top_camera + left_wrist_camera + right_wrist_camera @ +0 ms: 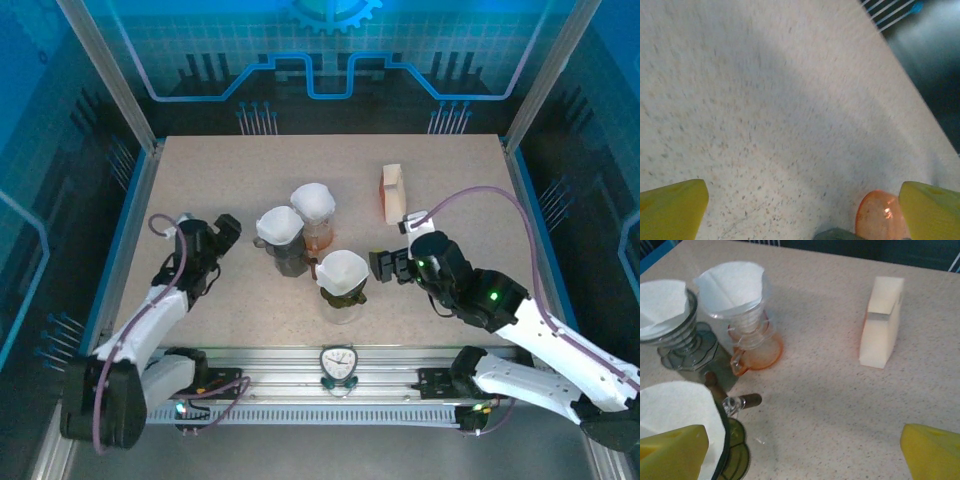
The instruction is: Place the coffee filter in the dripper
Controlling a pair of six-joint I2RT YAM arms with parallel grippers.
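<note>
Standing on the counter point(830, 390), three drippers point(757, 342) each carry a filter point(735, 282). Left fingers point(670, 210) and right fingers point(932, 452) are both spread wide, holding nothing.

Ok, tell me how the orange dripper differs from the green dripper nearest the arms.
Colour: the orange dripper has a clear ribbed cone on an orange foot; the green dripper is dark green.
Handle: the orange dripper has a small loop, the green dripper a straight brown stick.
Place: the green dripper stands nearer the arms than the orange dripper.
Shared: each stands upright holding a white paper filter.
</note>
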